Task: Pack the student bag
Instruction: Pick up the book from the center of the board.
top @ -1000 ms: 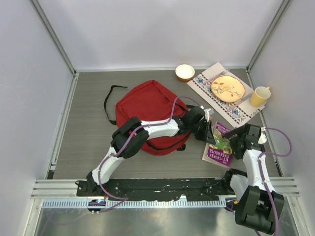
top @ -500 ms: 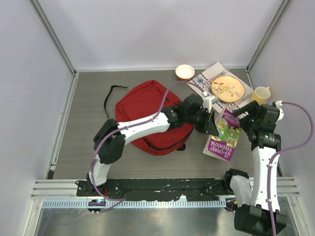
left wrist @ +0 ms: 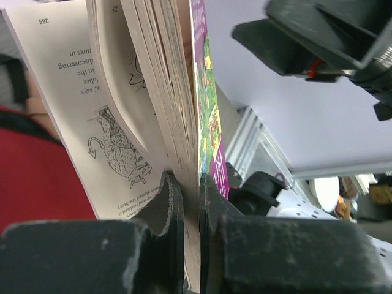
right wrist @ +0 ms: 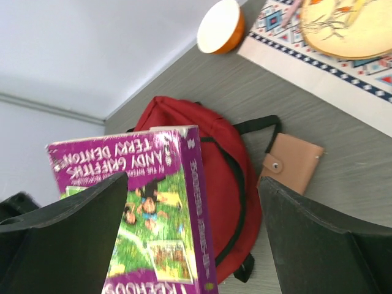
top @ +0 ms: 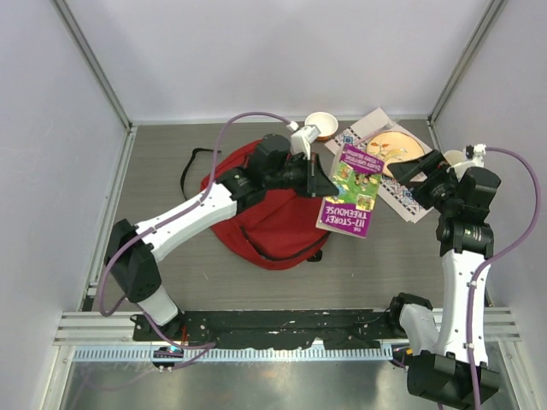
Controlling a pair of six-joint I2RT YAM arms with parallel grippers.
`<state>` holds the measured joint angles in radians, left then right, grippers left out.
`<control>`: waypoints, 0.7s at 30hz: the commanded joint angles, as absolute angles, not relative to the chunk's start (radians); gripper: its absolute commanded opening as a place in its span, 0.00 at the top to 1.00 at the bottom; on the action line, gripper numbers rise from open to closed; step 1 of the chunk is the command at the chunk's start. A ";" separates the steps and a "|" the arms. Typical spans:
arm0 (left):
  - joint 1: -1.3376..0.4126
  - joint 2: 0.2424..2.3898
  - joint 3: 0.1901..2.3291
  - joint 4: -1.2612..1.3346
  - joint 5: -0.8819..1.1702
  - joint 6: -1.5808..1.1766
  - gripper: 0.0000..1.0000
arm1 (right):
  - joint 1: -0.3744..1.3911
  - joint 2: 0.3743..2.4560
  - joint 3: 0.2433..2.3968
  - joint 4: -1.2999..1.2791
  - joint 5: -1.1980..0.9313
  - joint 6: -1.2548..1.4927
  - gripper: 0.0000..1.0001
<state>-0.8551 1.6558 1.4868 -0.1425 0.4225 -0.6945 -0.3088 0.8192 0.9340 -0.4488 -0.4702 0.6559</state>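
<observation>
The student bag (top: 248,201) is a red backpack lying flat on the table left of centre; it also shows in the right wrist view (right wrist: 229,159) and in the left wrist view (left wrist: 37,184). My left gripper (top: 316,181) is shut on a purple-covered book (top: 350,192) and holds it in the air over the bag's right edge. In the left wrist view the jaws clamp the cover and some pages (left wrist: 191,208), and the other pages (left wrist: 92,104) fan open. My right gripper (top: 412,168) is open and empty, raised to the right of the book (right wrist: 147,208).
A tan wallet (right wrist: 294,162) lies on the table beside the bag's right edge. An orange bowl (top: 320,125) stands at the back. A patterned placemat (top: 355,141) with a plate (top: 385,145) lies back right. A yellow cup (top: 466,157) is partly hidden behind my right arm.
My left gripper has lifted the book off the table at the right and carried it up and left over the bag. My right arm has risen and moved toward the back of the table.
</observation>
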 commanded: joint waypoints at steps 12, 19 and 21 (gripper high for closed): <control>-0.759 1.468 1.401 -0.029 0.394 -0.698 1.00 | -0.106 0.956 0.746 -0.007 -0.804 0.765 0.09; -0.752 1.454 1.361 0.024 0.436 -0.738 1.00 | 0.089 1.029 0.693 0.211 -0.749 0.862 0.09; -0.747 1.451 1.347 0.038 0.454 -0.747 1.00 | 0.112 1.052 0.666 0.321 -0.753 0.922 0.11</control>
<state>-0.7567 1.5143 1.3499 -0.1352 0.3847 -0.7074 0.0589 1.0191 0.7025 0.0719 -0.7609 0.8276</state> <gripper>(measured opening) 0.082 0.916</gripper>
